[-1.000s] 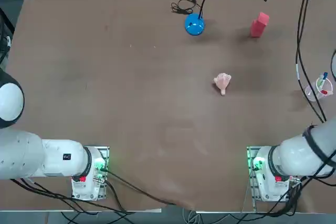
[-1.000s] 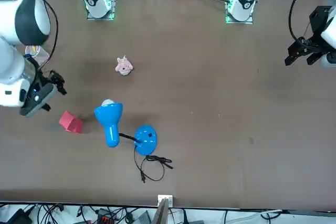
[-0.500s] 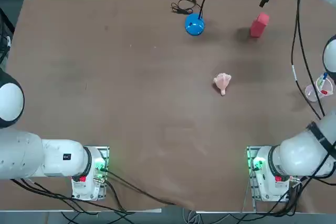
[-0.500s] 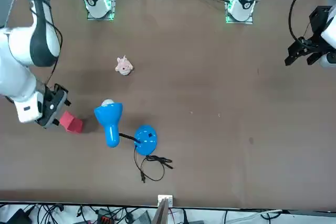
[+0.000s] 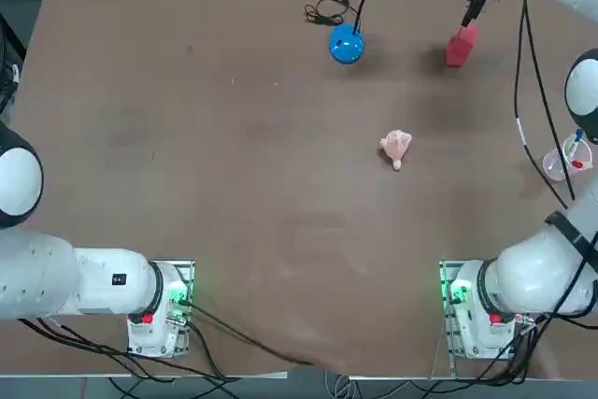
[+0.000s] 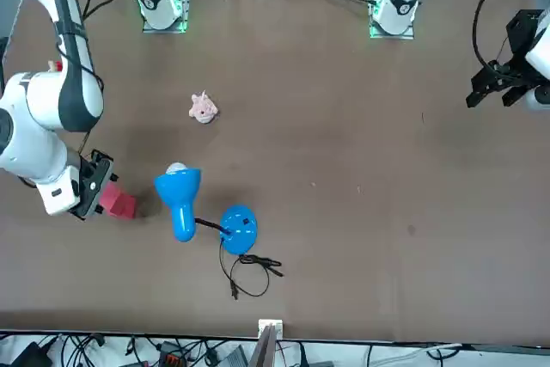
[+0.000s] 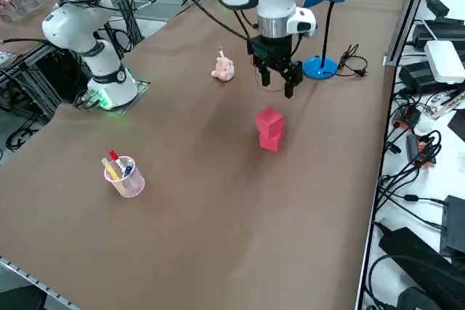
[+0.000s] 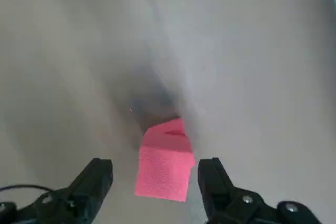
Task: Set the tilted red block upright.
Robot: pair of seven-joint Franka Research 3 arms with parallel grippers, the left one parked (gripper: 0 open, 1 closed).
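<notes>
My right gripper [image 8: 156, 162] stands open, its two black fingers well spread and nothing grasped between them. In the right wrist view, the small red-pink rectangular block [image 8: 165, 163] appears in the space framed by the fingers, with a gap visible on either side; one finger's tip shows closer to it than the other's. The right side view places my fingers raised above the brown counter [image 7: 196, 230], close to the block and apart from it.

The block rests on the counter in its tilted position, toward the edge opposite my arms' bases. In the top view it lies to the right of the round blue base [image 5: 346, 44] of the desk lamp, with bare counter between the two, and my gripper partly overlaps its upper end. The front view shows the block beside my gripper, on the side toward the lamp's blue, cone-shaped head [image 6: 180, 199], which rises above the counter on a dark stem.

A black cable [image 6: 249, 272] lies loosely looped beside the lamp's base. The small pale pink, lumpy toy [image 5: 395, 145] sits on the counter, nearer my arms' bases than the block and well apart from it. Farther to the right in the top view, a translucent cup [image 5: 568, 160] stands on the counter and holds several coloured pens [image 7: 118, 166], one with a red end.
</notes>
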